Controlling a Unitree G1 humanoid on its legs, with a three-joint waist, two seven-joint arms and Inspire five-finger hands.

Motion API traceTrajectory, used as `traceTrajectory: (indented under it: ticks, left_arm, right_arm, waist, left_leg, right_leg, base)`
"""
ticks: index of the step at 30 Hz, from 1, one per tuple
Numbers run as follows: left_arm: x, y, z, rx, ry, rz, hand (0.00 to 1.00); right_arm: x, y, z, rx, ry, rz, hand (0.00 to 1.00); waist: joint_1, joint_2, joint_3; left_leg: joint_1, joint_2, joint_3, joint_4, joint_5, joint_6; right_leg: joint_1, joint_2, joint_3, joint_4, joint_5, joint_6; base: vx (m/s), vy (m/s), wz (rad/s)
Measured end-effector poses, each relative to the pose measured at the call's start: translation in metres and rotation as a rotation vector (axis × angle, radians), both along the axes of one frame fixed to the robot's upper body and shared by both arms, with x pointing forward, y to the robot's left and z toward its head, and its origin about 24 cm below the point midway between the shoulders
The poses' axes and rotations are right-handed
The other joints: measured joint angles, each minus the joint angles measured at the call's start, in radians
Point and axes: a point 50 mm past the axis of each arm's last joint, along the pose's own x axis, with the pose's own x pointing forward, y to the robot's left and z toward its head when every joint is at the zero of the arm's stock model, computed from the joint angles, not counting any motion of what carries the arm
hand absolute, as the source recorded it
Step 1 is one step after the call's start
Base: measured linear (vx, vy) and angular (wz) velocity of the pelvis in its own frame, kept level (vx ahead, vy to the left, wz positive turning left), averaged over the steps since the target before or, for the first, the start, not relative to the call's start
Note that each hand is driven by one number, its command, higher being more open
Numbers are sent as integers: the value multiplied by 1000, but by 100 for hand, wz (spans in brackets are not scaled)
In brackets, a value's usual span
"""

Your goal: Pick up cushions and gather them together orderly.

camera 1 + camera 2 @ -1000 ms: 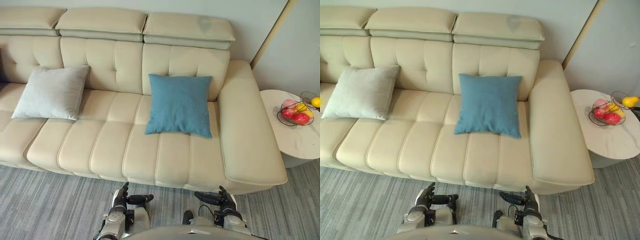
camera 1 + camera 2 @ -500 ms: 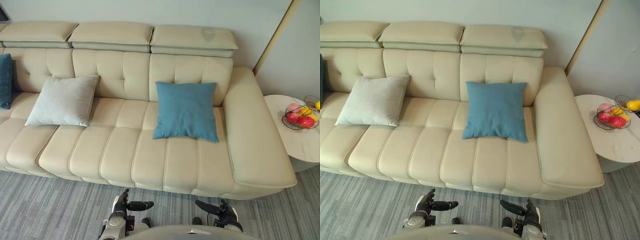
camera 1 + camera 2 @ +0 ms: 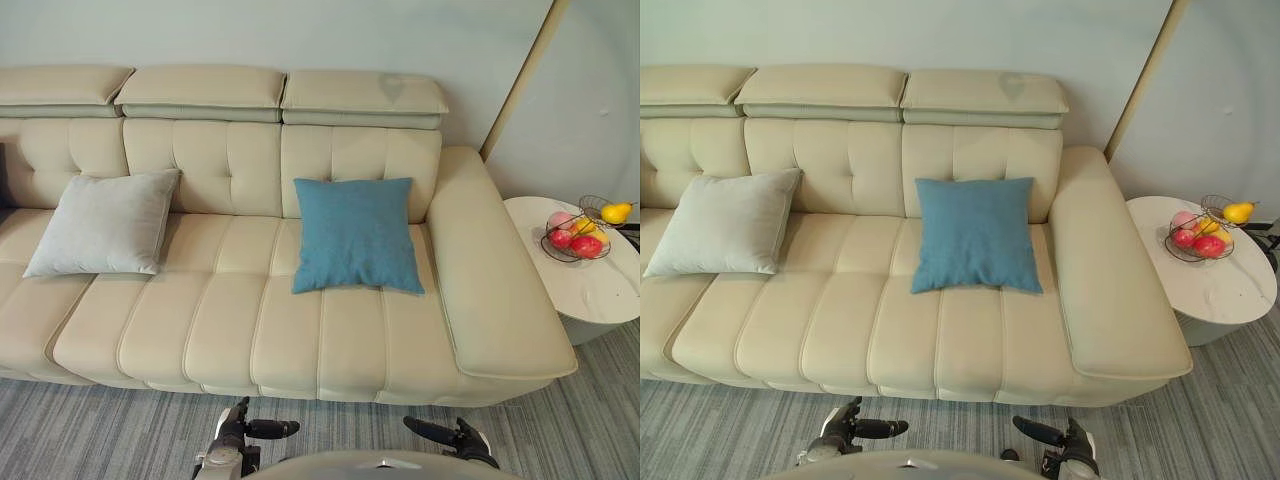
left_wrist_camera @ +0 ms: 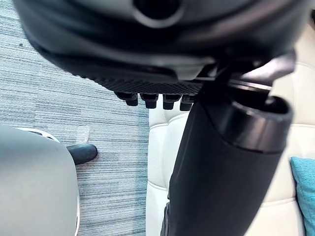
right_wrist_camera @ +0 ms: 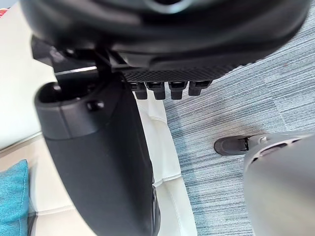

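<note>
Cream sofa (image 3: 220, 320) ahead; left hand (image 3: 243, 432) and right hand (image 3: 455, 437) low, relaxed, empty. Approach step, I'd say: reach the blue cushion (image 3: 355, 235) next.

Cream sofa (image 3: 230, 320) beside round table (image 3: 600, 288) (wire fruit basket (image 3: 572, 257) on it).

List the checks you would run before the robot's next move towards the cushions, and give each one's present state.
1. Hands free: left hand and right hand are open and hold nothing: ok.
2. Hands at a cushion: both hang low over the carpet, short of the sofa: not ok.
3. Cushions together: grey cushion and blue cushion lie apart on the seat: not ok.
4. Blue cushion free to lift: it leans on the backrest with nothing on it: ok.
5. Fruit basket out of the way: it stands on the side table beyond the armrest: ok.
6. More cushions past the sofa's left end: cannot tell.
</note>
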Motion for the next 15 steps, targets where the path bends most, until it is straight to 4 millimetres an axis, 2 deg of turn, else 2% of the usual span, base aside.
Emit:
traceTrajectory:
  ticks: [1, 2, 10, 15]
  left_arm:
    - [0, 0, 0, 1, 1, 0, 100]
    - [-5, 5, -1, 13, 21, 1, 100]
    - [-8, 6, -2, 13, 28, 5, 100]
    - [-12, 8, -3, 0, 30, 66, 100]
  right_arm:
    - [0, -1, 0, -2, 1, 0, 100]
    - [-3, -11, 1, -25, 16, 3, 100]
    - [-4, -11, 0, -24, 20, 2, 100]
    - [-15, -11, -2, -18, 48, -5, 100]
  waist:
    - [-1, 0, 0]
    - [-36, 9, -9]
    - [-36, 7, -10]
    - [-37, 10, -8]
  left_leg:
    - [3, 0, 0, 0, 0, 0]
    - [25, -2, -4, -15, 0, -1]
    - [30, -2, -5, -15, 0, 0]
    - [49, -1, -3, -18, 0, 0]
  right_leg:
    - [1, 0, 2, 1, 0, 0]
    - [24, 2, 5, -15, 0, -1]
    - [28, 2, 4, -15, 0, 0]
    - [39, 2, 4, 0, -7, -8]
  base:
    - [0, 0, 0]
    - [0, 0, 0]
    - [0, 0, 0]
    - [0, 0, 0]
